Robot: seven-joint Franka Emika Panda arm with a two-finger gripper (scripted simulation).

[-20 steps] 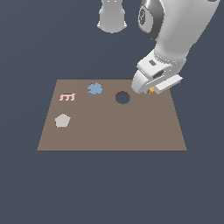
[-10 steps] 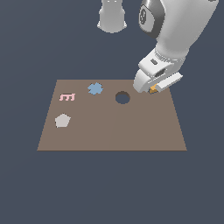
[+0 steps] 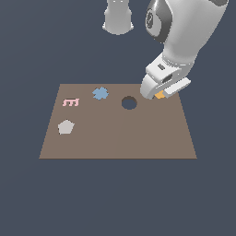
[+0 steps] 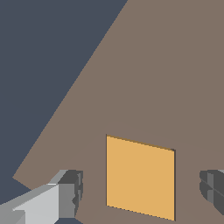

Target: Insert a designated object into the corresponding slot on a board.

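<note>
The board lies flat, and its round hole holds nothing. The square slot is visible in the wrist view, filled by the orange block; my hand covers that part of the board in the exterior view.

My hand hangs low over the board's far corner on the exterior view's right, just beside the round hole, with my arm reaching down to it from above and behind. In the wrist view my fingers are spread wide, one on each side of the orange block, with clear gaps between each pad and the block's edges, so nothing is pinched.

The orange block lies between my fingers, near the board's edge, a flat, plain orange square with a thin darker rim showing along one side. It sits in the slot. In the exterior view only a sliver of it peeks out beneath my hand.
</note>
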